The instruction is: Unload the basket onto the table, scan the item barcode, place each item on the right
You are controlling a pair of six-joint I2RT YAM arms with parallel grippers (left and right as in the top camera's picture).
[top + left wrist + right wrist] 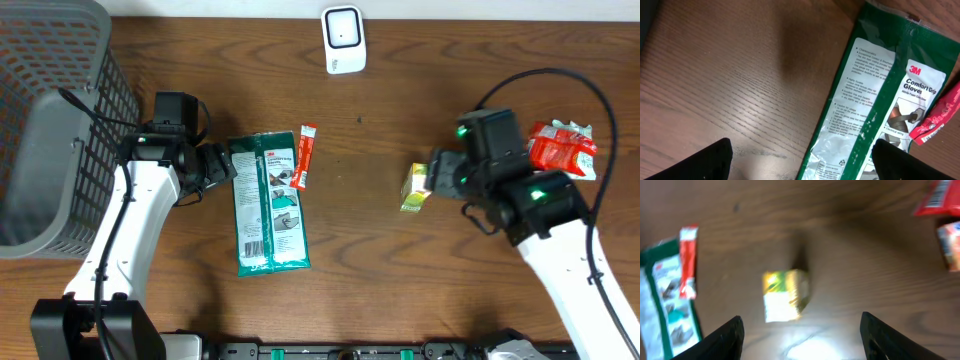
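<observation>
A small yellow-green box [416, 187] lies on the wooden table, just left of my right gripper [438, 178]. In the blurred right wrist view the box [785, 295] sits ahead of the gripper [802, 345], whose jaws stand wide apart with nothing between them. A white scanner [343, 38] stands at the back centre. My left gripper [222, 165] is open at the left edge of a green 3M gloves pack [268, 205]. Seen from the left wrist, the pack's edge [860, 115] lies between that gripper's [800, 165] fingers, untouched. A red sachet [305, 157] rests on the pack's upper right corner.
A grey mesh basket [50, 150] fills the far left. Red snack packs [560, 148] lie behind my right arm; one [940, 195] shows a barcode in the right wrist view. Bare wood lies between the gloves pack and the box.
</observation>
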